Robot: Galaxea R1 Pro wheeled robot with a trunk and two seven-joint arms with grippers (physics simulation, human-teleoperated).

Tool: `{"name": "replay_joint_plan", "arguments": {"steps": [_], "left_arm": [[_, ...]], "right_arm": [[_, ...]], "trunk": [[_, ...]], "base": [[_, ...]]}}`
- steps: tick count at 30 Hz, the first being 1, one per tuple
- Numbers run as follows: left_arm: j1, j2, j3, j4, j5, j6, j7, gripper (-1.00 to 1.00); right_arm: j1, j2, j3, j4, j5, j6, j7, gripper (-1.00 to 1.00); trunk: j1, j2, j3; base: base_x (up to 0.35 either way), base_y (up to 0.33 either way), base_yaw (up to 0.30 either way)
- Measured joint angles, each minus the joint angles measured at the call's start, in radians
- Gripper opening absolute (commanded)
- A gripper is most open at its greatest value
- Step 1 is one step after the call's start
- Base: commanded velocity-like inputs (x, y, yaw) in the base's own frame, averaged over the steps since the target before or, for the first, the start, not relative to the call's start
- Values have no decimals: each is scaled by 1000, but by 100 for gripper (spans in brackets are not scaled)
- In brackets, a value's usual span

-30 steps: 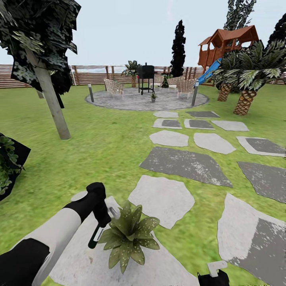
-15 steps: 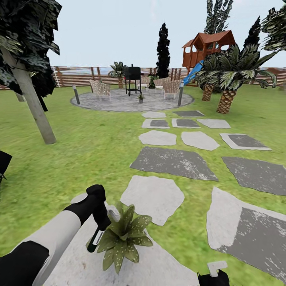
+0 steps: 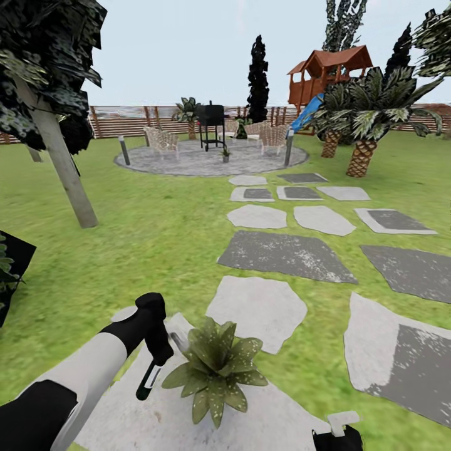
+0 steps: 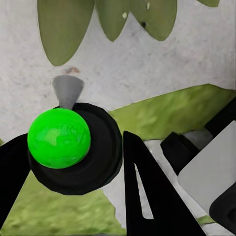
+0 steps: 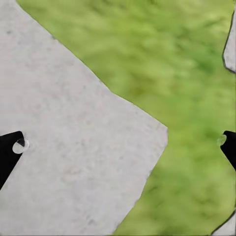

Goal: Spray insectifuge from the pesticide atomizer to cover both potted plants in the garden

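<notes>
Pesticide atomizer [image 3: 150, 378]: small dark bottle with a bright green mark, clamped between the fingers of the left gripper [image 4: 73, 147], hanging at 9 o'clock of the near potted plant [image 3: 216, 366], just beside its leaves. Insectifuge [image 3: 217, 387]: whitish specks dotted over most of those leaves. The plant stands on a pale stepping stone [image 3: 125, 413]; its pot is hidden under the rosette. Second potted plant [image 3: 225, 153]: far off at 12 o'clock on the grey paved circle [image 3: 188, 164], coverage too small to tell. Right gripper [image 5: 118, 142]: fingertips spread wide, holding nothing, above stone and lawn [image 3: 156, 244]. Risk, as judged: the nozzle seems pointed toward the rosette, but spray may land on stone; the far plant could be left untreated.
</notes>
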Motion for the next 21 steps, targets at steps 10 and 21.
{"name": "replay_joint_plan", "arguments": {"steps": [10, 21], "left_arm": [[40, -1, 0, -1, 1, -5, 6, -100], [80, 5, 2, -2, 0, -4, 27, -100]], "right_arm": [[0, 3, 0, 0, 0, 0, -1, 100], [0, 3, 0, 0, 0, 0, -1, 100]], "trunk": [[0, 0, 0], [0, 0, 0]], "base": [[119, 74, -12], [23, 10, -187]]}}
